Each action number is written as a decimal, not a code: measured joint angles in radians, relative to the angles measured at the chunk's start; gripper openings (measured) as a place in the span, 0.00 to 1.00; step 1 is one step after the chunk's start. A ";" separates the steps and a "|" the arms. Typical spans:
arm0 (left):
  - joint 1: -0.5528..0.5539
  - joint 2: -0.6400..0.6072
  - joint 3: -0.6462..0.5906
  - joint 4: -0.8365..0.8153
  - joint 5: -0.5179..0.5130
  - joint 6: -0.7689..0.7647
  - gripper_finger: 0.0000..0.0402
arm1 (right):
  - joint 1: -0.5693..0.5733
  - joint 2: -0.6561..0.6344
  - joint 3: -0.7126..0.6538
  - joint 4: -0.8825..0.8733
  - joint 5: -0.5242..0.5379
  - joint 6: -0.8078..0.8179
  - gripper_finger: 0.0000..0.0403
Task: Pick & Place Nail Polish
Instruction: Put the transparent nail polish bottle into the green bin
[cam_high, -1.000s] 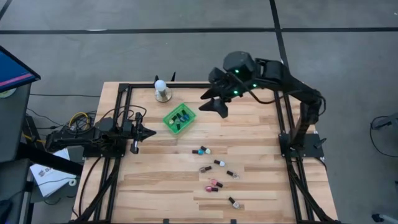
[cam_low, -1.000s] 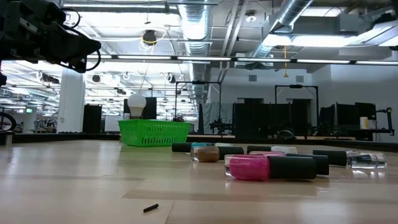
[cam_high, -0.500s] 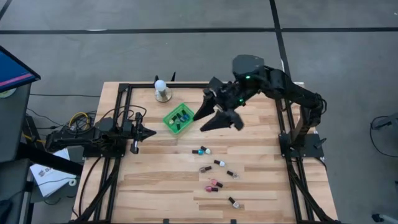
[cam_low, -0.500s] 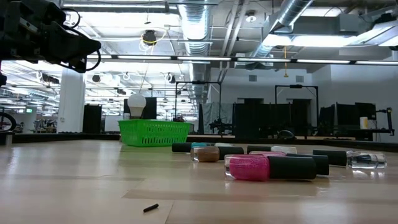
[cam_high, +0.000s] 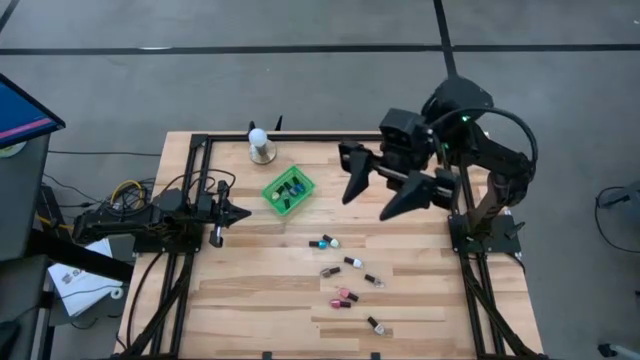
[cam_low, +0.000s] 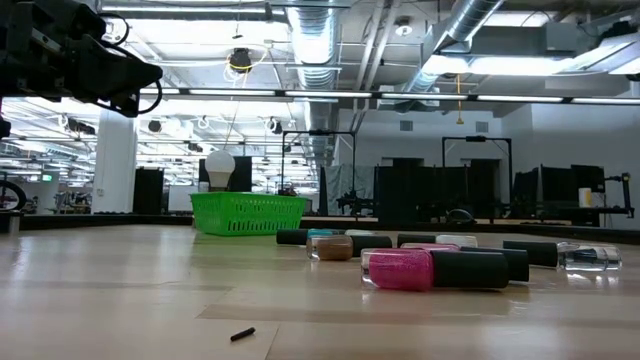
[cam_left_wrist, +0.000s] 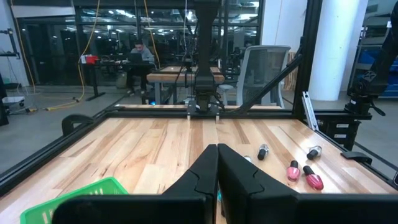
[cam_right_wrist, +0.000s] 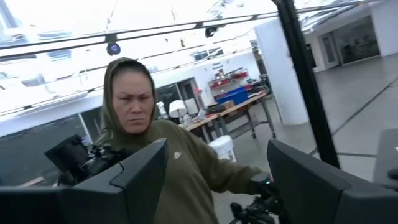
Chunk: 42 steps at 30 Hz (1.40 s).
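Several nail polish bottles (cam_high: 345, 270) lie on their sides on the wooden table, right of centre; the low view shows a pink one (cam_low: 400, 268) nearest. More bottles lie in the green mesh basket (cam_high: 287, 190). My right gripper (cam_high: 370, 203) hangs high above the table, right of the basket, open and holding nothing; its fingers (cam_right_wrist: 140, 171) point out level into the room. My left gripper (cam_high: 243, 212) rests shut at the table's left edge, its fingers (cam_left_wrist: 217, 168) pointing across the table.
A white ball on a round base (cam_high: 260, 145) stands at the far edge, behind the basket (cam_low: 248, 213). A black frame (cam_high: 190, 200) borders the table's left and right sides. A person in an olive hooded top (cam_right_wrist: 168, 155) is beyond the table.
My right gripper has risen from beside the basket and drawn back toward the table's right edge. It has tipped up from slanting down to about level and rolled, staying open. The bottles and basket have kept still.
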 joint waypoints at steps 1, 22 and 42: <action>0.000 0.000 0.000 0.000 0.000 0.000 0.00 | 0.004 0.000 0.000 -0.003 0.000 0.000 0.66; 0.000 0.000 0.000 0.000 0.000 0.000 0.00 | 0.109 0.019 0.000 -0.921 0.391 -0.193 0.66; 0.000 0.000 0.000 0.010 0.000 0.000 0.00 | 0.250 0.369 -0.002 -1.337 0.762 -0.009 0.66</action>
